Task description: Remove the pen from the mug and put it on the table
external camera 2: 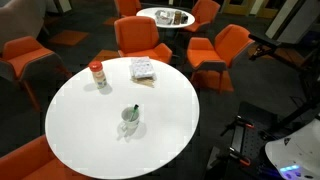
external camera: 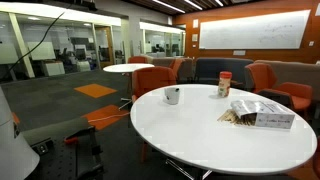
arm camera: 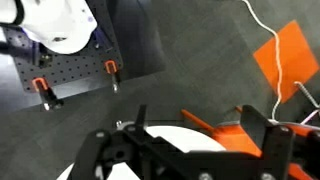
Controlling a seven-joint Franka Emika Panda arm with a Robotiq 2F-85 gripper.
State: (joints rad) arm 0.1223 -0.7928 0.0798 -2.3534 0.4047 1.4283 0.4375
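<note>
Below my wrist camera, the black two-fingered claw (arm camera: 190,163) gapes wide, holding nothing. On the glossy white round table (external camera 2: 80,125), the thin dark pen (external camera 2: 136,109) stands in the small white-grey mug (external camera 2: 130,121); beyond, a brown red-lidded jar (external camera 2: 97,74).

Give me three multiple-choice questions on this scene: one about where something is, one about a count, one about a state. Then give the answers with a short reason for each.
1. Where is the pen?
A. in the mug
B. on the floor
C. on a chair

2. Not counting the pen, how many things stand on the large round table?
A. one
B. three
C. six

3. The mug is:
A. upright
B. on its side
C. upside down

Answers:
1 A: the dark pen sticks out of the mug's mouth.
2 B: the mug, the jar and the box.
3 A: its open mouth faces up.
</note>
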